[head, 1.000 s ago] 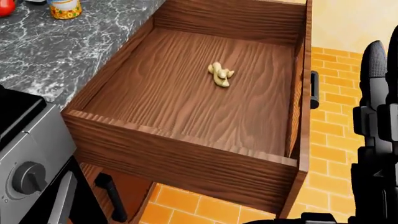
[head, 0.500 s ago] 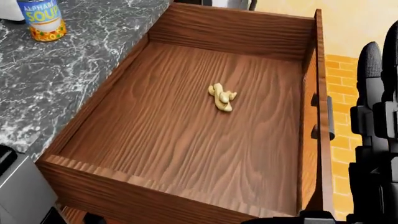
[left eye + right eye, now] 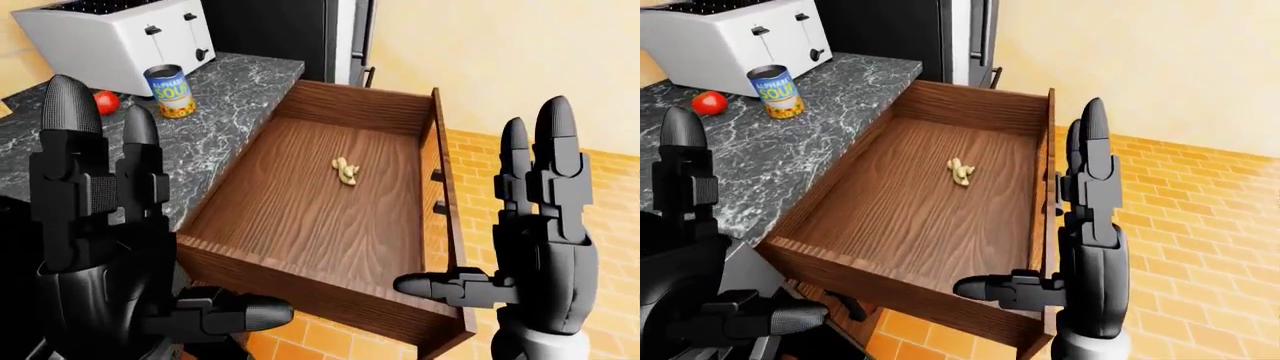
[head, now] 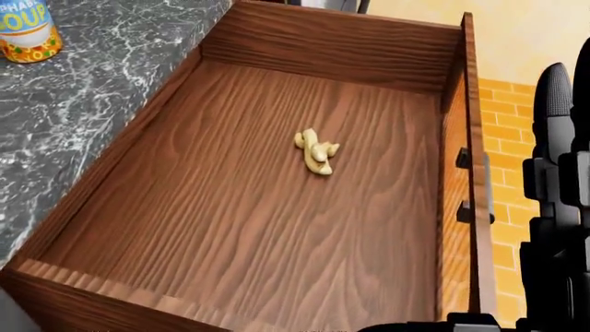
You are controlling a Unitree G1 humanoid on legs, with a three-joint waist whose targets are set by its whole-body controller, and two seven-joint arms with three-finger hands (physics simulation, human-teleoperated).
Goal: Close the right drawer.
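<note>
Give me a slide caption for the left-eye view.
Both open hands, left hand and right hand, raised beside the open wooden drawer holding a ginger root.

Dark wooden right drawer (image 3: 300,217), pulled fully open from the counter, with a small tan piece inside.

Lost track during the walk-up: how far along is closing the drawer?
Nothing is closed yet: the drawer stands fully pulled out beside the counter, a piece of ginger inside. Both hands are raised with fingers open; the right hand is next to the drawer's handle side, touching nothing, and the left hand is over the counter side. Pushing it in remains.
</note>
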